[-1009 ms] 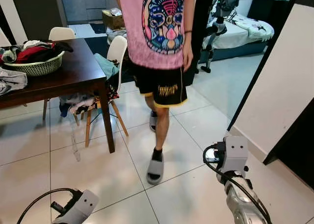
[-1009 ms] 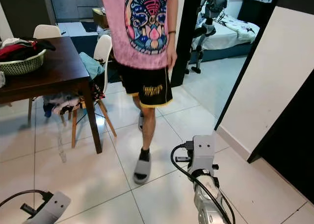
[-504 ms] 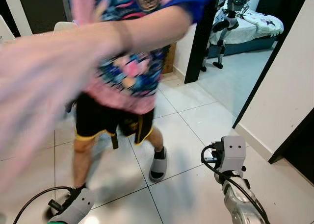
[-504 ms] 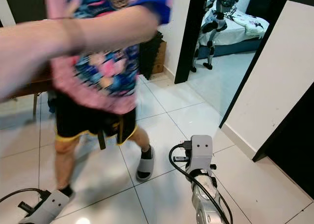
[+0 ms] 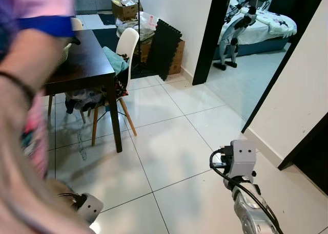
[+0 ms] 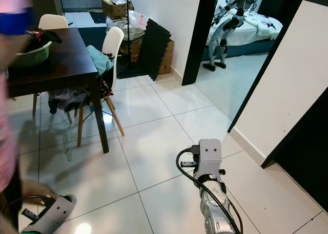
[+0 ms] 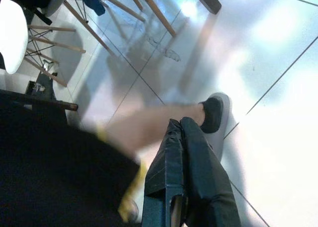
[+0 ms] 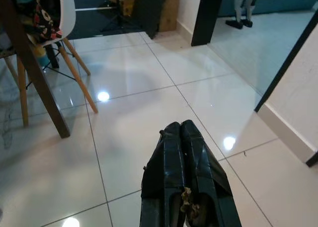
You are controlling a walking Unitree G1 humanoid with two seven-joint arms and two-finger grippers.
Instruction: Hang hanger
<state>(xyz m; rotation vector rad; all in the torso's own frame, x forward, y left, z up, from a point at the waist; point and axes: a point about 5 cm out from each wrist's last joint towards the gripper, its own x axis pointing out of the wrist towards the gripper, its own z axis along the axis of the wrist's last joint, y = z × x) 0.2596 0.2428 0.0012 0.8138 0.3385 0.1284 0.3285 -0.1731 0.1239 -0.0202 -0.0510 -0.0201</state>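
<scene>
Left eye view: a blurred person (image 5: 25, 116) passes close on the robot's left, beside a dark table (image 5: 82, 70) and a white chair (image 5: 125, 47) draped with clothes. The left arm is held well above the floor; the right arm (image 5: 241, 162) is held over bare tiles. No hanger can be made out, so where it is cannot be told.

Right eye view: a laundry basket (image 6: 31, 55) of garments stands on the table. A doorway (image 6: 225, 44) opens onto a bedroom.

Left wrist view: the left gripper (image 7: 184, 137) has its two black fingers pressed together with nothing between them, above a slippered foot (image 7: 216, 113) on the tiles.

Right wrist view: the right gripper (image 8: 181, 137) likewise has its fingers closed together and empty, pointing over the floor toward the chair legs.

Judgement: a hanger is probably light, stiff and smooth, apt to swing or slip. A hold on the shoulder bar or neck, leaving the hook free, seems best.
</scene>
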